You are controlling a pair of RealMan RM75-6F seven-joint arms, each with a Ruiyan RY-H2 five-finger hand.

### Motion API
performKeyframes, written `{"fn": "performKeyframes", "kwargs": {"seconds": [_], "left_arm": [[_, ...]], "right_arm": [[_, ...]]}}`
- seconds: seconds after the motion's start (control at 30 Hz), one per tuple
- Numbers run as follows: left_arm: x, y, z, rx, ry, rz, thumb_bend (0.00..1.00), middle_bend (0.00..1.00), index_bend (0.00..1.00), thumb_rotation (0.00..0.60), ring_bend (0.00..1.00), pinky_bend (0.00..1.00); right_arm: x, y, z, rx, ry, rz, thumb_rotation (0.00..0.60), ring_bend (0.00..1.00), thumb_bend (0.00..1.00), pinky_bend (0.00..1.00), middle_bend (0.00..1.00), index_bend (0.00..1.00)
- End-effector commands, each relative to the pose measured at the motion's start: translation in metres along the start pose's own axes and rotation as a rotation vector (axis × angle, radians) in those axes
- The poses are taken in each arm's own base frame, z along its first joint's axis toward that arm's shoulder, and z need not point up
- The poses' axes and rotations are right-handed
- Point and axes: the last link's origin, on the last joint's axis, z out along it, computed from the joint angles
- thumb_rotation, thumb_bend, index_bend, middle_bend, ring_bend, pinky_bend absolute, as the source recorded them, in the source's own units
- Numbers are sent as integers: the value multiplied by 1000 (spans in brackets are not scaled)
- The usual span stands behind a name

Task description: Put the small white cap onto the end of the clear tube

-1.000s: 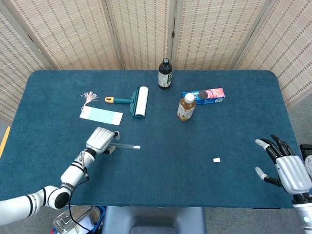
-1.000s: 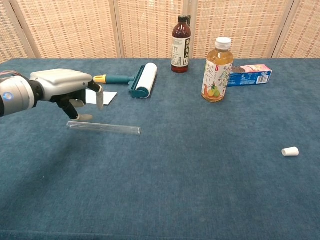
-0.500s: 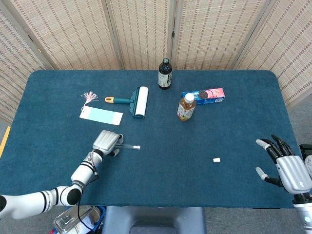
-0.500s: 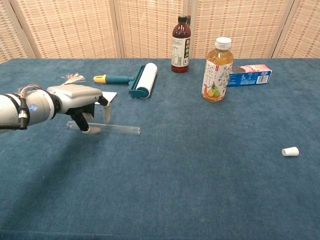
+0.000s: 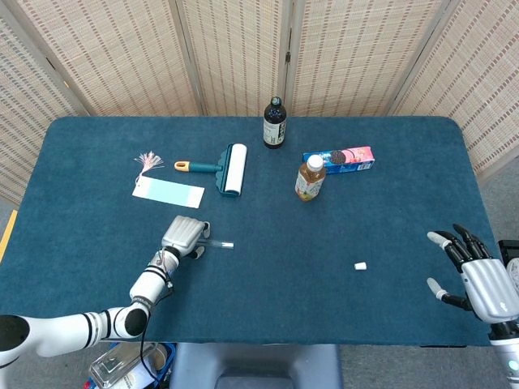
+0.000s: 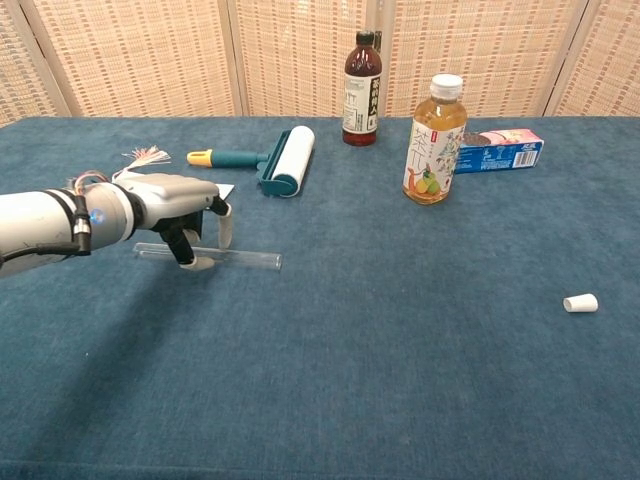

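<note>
While my left hand point(image 6: 185, 222) curls over the clear glass tube point(image 6: 235, 259) (grip unclear) — my right hand point(image 5: 480, 279) hangs spread, empty, near the small white cap point(image 6: 580, 303).

At the left of the frame, the left hand point(image 6: 180, 205) is arching over the clear tube point(image 6: 240, 259), its fingers point(image 6: 224, 226) pointing down at the tube lying flat on the blue table point(image 6: 400, 350). The small white cap point(image 6: 580, 303) is lying on its side at the far right, well apart from the tube.
</note>
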Motion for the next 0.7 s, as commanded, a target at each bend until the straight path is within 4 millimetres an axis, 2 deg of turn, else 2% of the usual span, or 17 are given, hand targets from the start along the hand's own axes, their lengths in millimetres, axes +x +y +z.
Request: {"fn": "performKeyframes", "kwargs": {"seconds": [0.03,0.7], "left_arm": [[-1,2,2,8,-9,6,324,988,412,600,1000,1000],[-4,5,5,20,-19,18,324,988,480,600,1000,1000]], "right_arm": [[0,1,0,0,0,0,600,38,277,106,174,149],[0,3,1,0,8,5,600,38,278,106,174,149]]}}
